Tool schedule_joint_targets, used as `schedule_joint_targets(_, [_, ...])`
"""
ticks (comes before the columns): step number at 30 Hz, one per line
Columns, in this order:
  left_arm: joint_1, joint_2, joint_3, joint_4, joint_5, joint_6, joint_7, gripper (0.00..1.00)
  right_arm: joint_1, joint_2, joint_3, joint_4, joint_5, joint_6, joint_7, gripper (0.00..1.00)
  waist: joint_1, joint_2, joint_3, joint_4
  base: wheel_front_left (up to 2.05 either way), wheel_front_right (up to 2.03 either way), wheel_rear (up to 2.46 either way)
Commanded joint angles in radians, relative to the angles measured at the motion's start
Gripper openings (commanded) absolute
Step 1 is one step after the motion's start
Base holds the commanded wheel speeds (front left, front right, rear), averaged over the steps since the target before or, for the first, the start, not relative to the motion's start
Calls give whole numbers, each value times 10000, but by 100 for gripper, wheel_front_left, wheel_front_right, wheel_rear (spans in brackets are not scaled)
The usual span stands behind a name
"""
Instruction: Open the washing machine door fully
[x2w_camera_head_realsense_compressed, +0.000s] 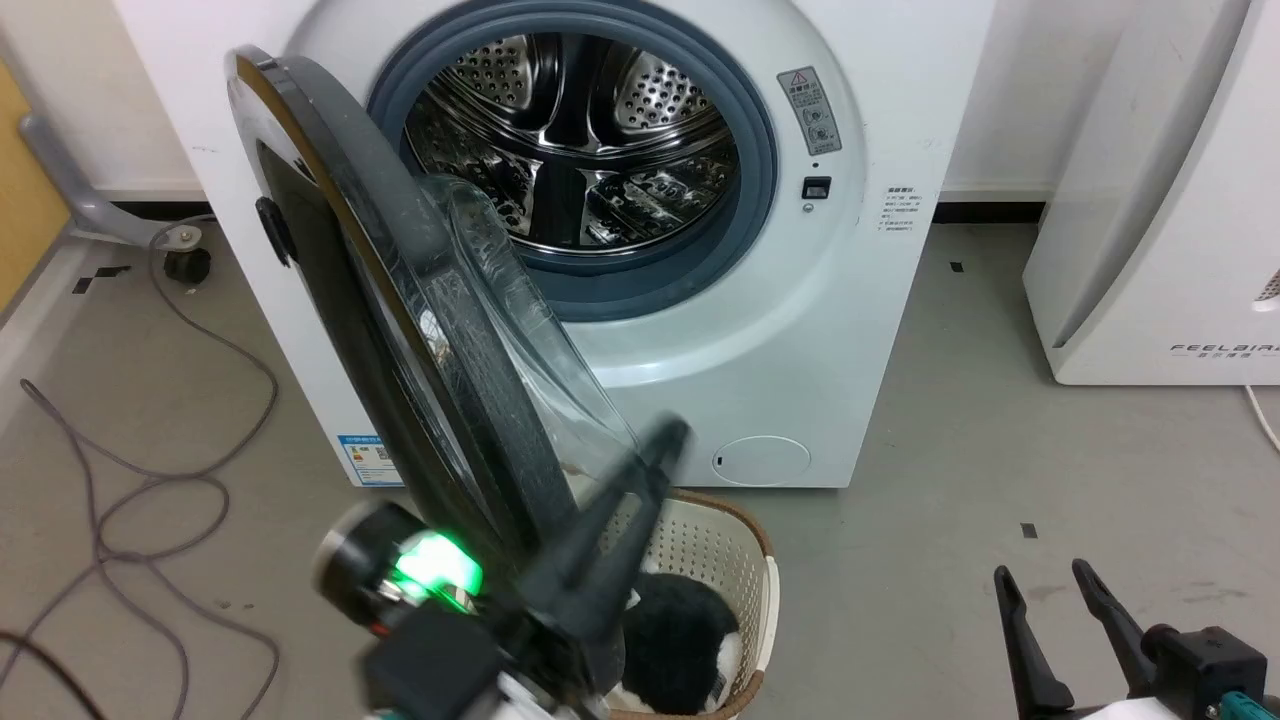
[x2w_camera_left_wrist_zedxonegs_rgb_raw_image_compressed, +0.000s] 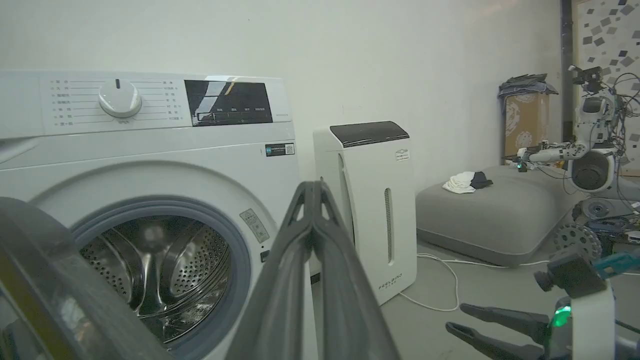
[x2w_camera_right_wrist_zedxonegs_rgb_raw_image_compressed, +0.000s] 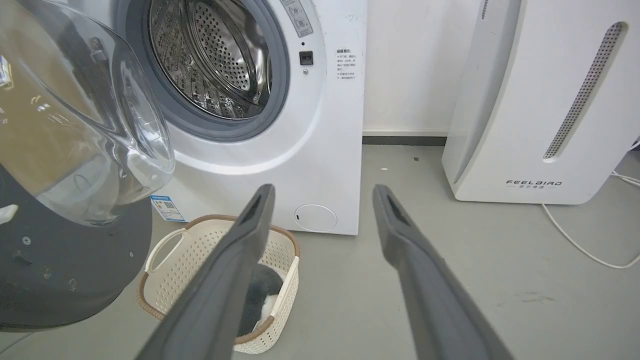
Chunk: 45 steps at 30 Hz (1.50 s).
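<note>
Looking down from the head camera, I see the big white front-loading washing machine (x2w_camera_head_realsense_compressed: 820, 330) on a smooth grey floor (x2w_camera_head_realsense_compressed: 1000, 420), with its perforated steel drum (x2w_camera_head_realsense_compressed: 580, 150) exposed inside the grey gasket. The large round glossy black washing machine door (x2w_camera_head_realsense_compressed: 330, 330), with its bulging clear glass bowl, stands swung out on the machine's left side, almost edge-on to me. My left gripper (x2w_camera_head_realsense_compressed: 672, 440) is blurred at the lower middle, just beside the inner face of the door's lower edge; I cannot tell whether it touches. A cream perforated plastic basket with a brown rim (x2w_camera_head_realsense_compressed: 765, 570) sits below the door and holds a dark fluffy bundle (x2w_camera_head_realsense_compressed: 680, 630). Grey cables (x2w_camera_head_realsense_compressed: 150, 480) loop over the floor at the left. A tall white appliance (x2w_camera_head_realsense_compressed: 1150, 250) stands at the right. My right gripper (x2w_camera_head_realsense_compressed: 1040, 575) rests low at the right, fingers spread, holding nothing.

On the left wrist camera the two fingers meet at their tips with nothing between them. Beyond them are the machine's round white dial (x2w_camera_left_wrist_zedxonegs_rgb_raw_image_compressed: 119, 98), a plain pale wall (x2w_camera_left_wrist_zedxonegs_rgb_raw_image_compressed: 380, 55) and a grey cushion (x2w_camera_left_wrist_zedxonegs_rgb_raw_image_compressed: 495, 215) on the floor.

On the right wrist camera the fingers stand well apart against the basket and the floor, with the door's glass bowl at the left.
</note>
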Motion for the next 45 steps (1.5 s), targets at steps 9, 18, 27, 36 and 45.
schedule_joint_targets(9, [999,238,-1259,774,-352,-8,1870,0,106,41,92,228,99,6,-106,100,1,0,75,12,0,0,0])
schedule_joint_targets(18, [977,26,-1238,2533,-33,562,2027,0,14,41,175,453,185,6,-255,100,1,0,223,-5,0,0,0])
schedule_joint_targets(27, [92,-528,-916,4354,56,971,1244,0,-97,41,195,736,263,6,-391,100,1,0,231,-89,0,0,0])
schedule_joint_targets(36, [93,-583,-610,4803,5,1409,880,0,-99,41,204,936,325,6,-439,100,1,0,239,-75,0,0,0])
schedule_joint_targets(45, [890,-485,-614,4268,-134,1763,935,0,-23,41,100,1028,300,6,-426,100,1,0,151,310,0,0,0])
